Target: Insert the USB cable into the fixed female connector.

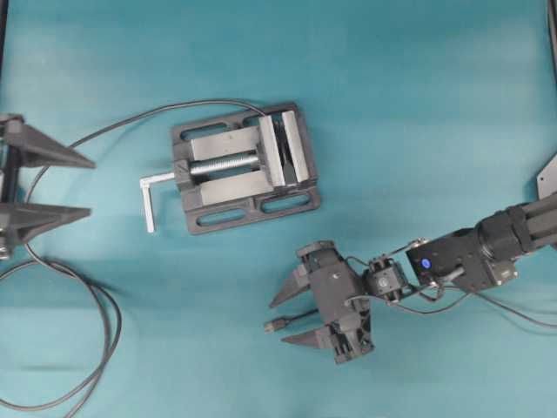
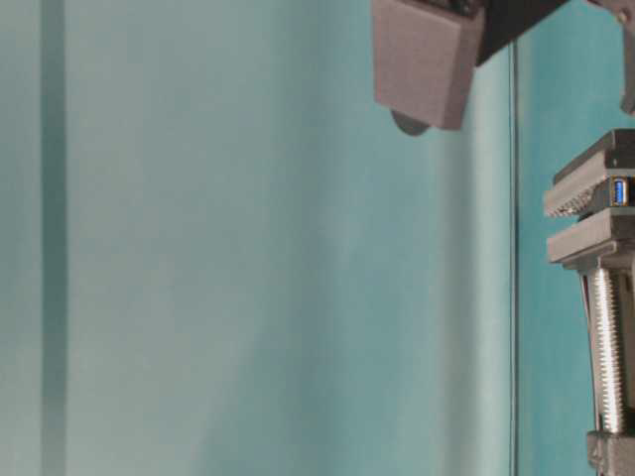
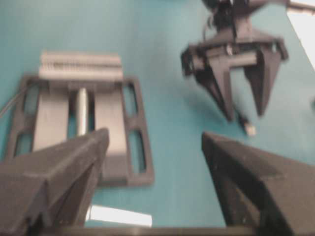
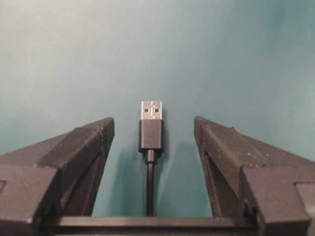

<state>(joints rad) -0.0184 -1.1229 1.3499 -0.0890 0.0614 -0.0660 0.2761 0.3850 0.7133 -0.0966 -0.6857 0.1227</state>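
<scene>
Right end effector [image 4: 153, 147] open astride the USB cable [image 4: 150, 132], holding nothing; off-centre closure could skew the plug. Left end effector [image 1: 83, 187] wide open, empty.

From above, the left gripper [image 1: 87, 186] is cut off by the frame's edge. At table level the vise [image 2: 595, 297] is cropped. The left wrist view is blurred throughout.

A teal table [image 1: 418, 104] bears the vise [image 1: 244, 167] (grey metal) — and the USB cable [image 4: 150, 129].
</scene>
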